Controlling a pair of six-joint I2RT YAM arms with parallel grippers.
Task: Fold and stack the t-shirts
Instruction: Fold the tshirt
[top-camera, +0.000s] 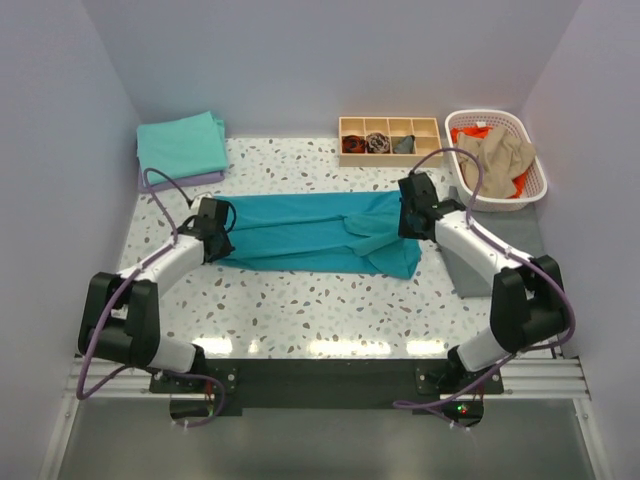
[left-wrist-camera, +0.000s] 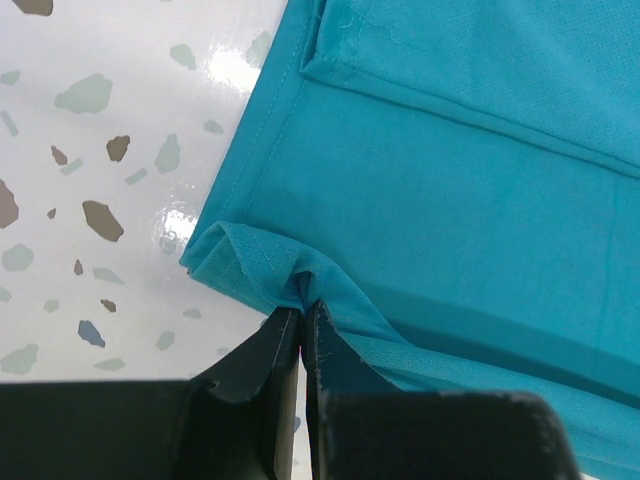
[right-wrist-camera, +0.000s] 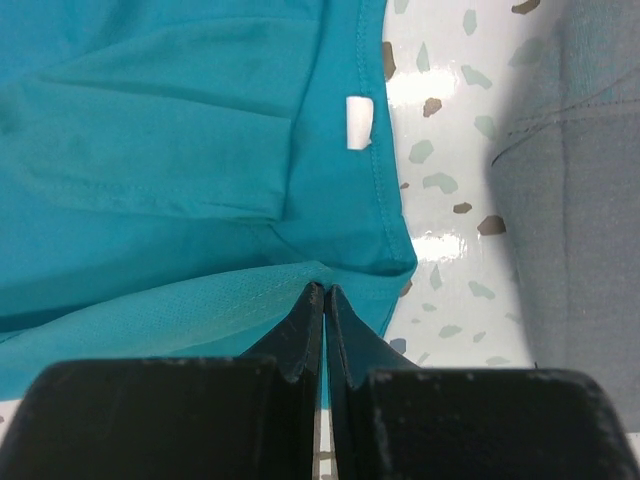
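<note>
A deep teal t-shirt (top-camera: 310, 232) lies folded into a long band across the middle of the table. My left gripper (top-camera: 220, 228) is at its left end. In the left wrist view the left gripper (left-wrist-camera: 303, 305) is shut on a bunched corner of the teal fabric (left-wrist-camera: 450, 200). My right gripper (top-camera: 411, 214) is at the shirt's right end. In the right wrist view the right gripper (right-wrist-camera: 327, 290) is shut on a hem of the teal shirt (right-wrist-camera: 150, 150), close to its white label (right-wrist-camera: 358, 123). A folded aqua-green t-shirt (top-camera: 180, 146) rests on a lavender one (top-camera: 185, 182) at the back left.
A wooden compartment tray (top-camera: 390, 126) stands at the back. To its right a white lattice basket (top-camera: 535, 180) holds a tan shirt (top-camera: 500, 152) and an orange shirt (top-camera: 472, 132). A grey cloth (top-camera: 470, 262) (right-wrist-camera: 590, 200) lies by the right arm.
</note>
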